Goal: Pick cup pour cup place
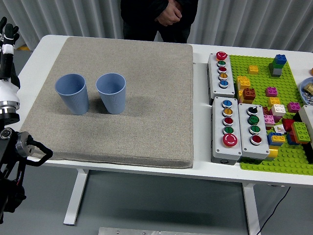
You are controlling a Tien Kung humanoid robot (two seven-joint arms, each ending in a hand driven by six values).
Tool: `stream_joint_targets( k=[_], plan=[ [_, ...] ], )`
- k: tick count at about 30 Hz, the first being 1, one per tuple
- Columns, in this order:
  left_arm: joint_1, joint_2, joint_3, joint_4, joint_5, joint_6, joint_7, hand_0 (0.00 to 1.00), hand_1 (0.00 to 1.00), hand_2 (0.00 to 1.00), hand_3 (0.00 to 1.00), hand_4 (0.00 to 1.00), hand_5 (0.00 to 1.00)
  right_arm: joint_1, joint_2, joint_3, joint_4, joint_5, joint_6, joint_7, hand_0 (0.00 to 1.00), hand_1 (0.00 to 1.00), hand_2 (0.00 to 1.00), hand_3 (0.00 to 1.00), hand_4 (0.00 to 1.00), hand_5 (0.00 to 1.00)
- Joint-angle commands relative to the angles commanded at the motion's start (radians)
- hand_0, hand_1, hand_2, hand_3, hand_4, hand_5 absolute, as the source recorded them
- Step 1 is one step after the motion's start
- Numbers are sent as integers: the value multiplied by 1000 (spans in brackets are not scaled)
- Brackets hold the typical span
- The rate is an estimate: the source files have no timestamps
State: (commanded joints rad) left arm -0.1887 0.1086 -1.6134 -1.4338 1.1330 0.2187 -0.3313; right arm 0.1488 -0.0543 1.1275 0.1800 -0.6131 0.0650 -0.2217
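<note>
Grey mat (pixel 146 98) on white table (pixel 205 169), two blue cups (pixel 93 93) upright, left hand (pixel 7 34) fingers apart, corrugated wall (pixel 244 19) behind.

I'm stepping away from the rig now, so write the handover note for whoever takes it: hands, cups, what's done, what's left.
Left hand: raised at the picture's left edge, off the table, fingers spread, holding nothing. Right hand: not in view.
Cups: two blue cups stand upright side by side on the left part of the grey mat, the left cup and the right cup, close but apart. What is inside them cannot be told.
A person stands at the far side, hands clasped, touching nothing.
Done: nothing; neither cup is grasped.
Left: pick up one cup, pour into the other, set it down.
</note>
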Motion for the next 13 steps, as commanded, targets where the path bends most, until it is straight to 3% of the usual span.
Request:
stream_joint_targets(
  k=[13],
  plan=[
    [-2,1,-10,2,-5,-8,-7,821,814,943,960,949,692,1,1,2,0,0,-1,0,680,673,685,642,434,166]
  ],
)
